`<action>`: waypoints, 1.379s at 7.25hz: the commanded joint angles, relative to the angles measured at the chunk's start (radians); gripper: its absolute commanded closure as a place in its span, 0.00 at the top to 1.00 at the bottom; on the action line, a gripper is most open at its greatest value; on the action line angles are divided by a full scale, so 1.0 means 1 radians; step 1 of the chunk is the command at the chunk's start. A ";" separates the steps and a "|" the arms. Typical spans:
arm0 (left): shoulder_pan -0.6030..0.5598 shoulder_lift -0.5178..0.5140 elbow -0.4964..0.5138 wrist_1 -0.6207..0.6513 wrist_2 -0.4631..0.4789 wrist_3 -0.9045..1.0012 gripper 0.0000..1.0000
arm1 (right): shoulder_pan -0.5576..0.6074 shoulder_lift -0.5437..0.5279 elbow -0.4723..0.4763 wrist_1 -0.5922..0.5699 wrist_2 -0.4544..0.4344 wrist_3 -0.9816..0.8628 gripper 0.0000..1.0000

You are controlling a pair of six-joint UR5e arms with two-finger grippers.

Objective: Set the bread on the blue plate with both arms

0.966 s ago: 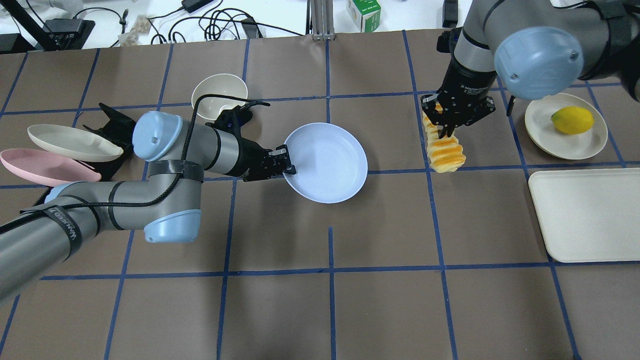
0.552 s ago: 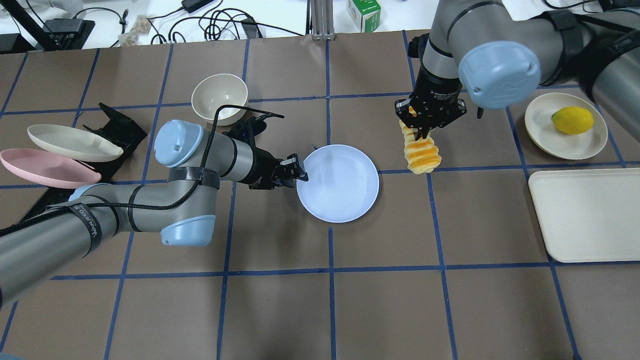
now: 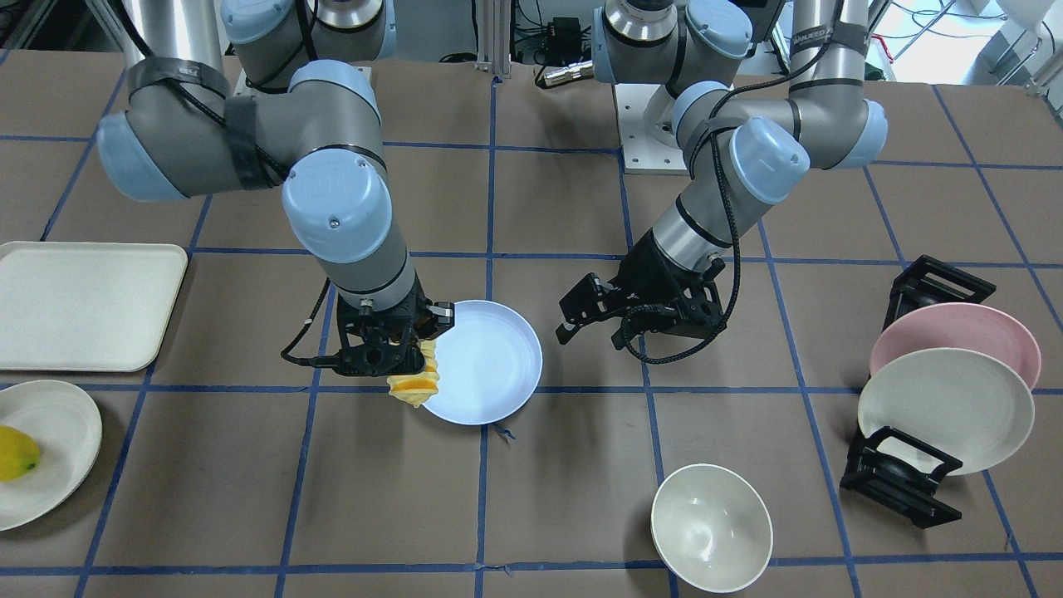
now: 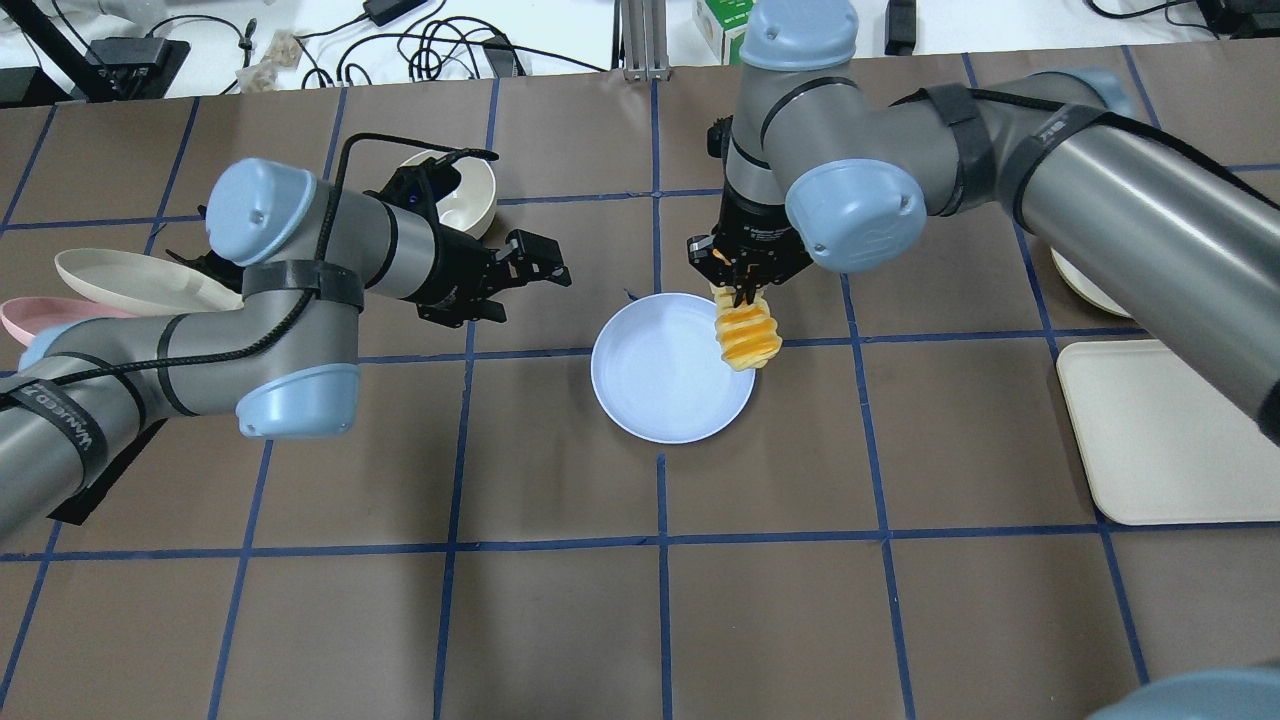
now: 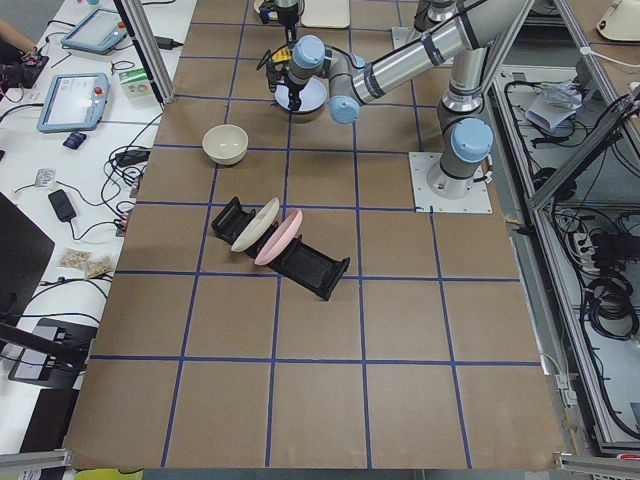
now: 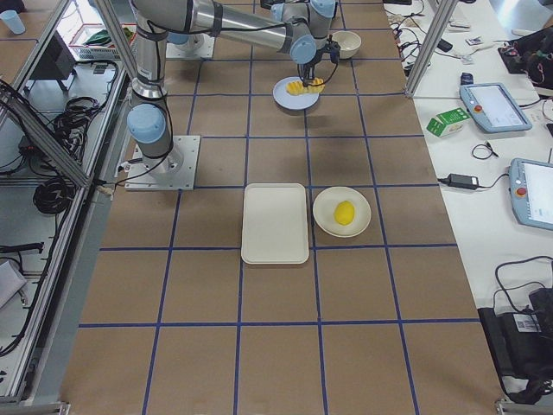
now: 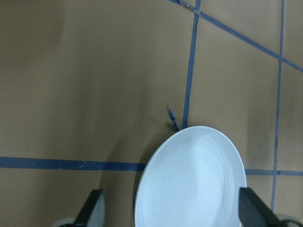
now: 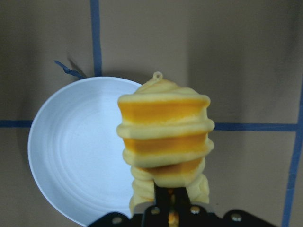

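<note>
The blue plate (image 4: 672, 367) lies flat near the table's middle; it also shows in the front view (image 3: 490, 361) and the left wrist view (image 7: 194, 179). My right gripper (image 4: 745, 287) is shut on the upper end of the bread (image 4: 746, 337). The loaf hangs end-down over the plate's right rim, held above it. In the right wrist view the bread (image 8: 163, 137) hangs over the plate (image 8: 75, 151). My left gripper (image 4: 558, 263) is open and empty, left of the plate and apart from it. Its fingertips (image 7: 94, 208) hang well above the table.
A cream bowl (image 3: 710, 527) stands behind my left arm. A black rack holds a pink plate (image 3: 955, 332) and a cream plate (image 3: 947, 407) on my far left. A cream tray (image 4: 1170, 430) and a cream plate with a yellow fruit (image 3: 17, 453) are on my right.
My left gripper slid the plate right, then let go of its rim, opened and drew back left. My right arm carried the bread left, from the bare table to above the plate's right rim.
</note>
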 commanded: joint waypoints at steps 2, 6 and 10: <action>0.015 0.103 0.315 -0.594 0.255 0.056 1.00 | 0.080 0.080 0.007 -0.108 0.048 0.139 0.00; -0.079 0.145 0.470 -0.798 0.433 0.068 1.00 | 0.083 0.089 0.073 -0.136 0.051 0.143 0.80; -0.019 0.150 0.476 -0.741 0.468 0.317 1.00 | 0.080 0.066 0.063 -0.127 0.045 0.143 1.00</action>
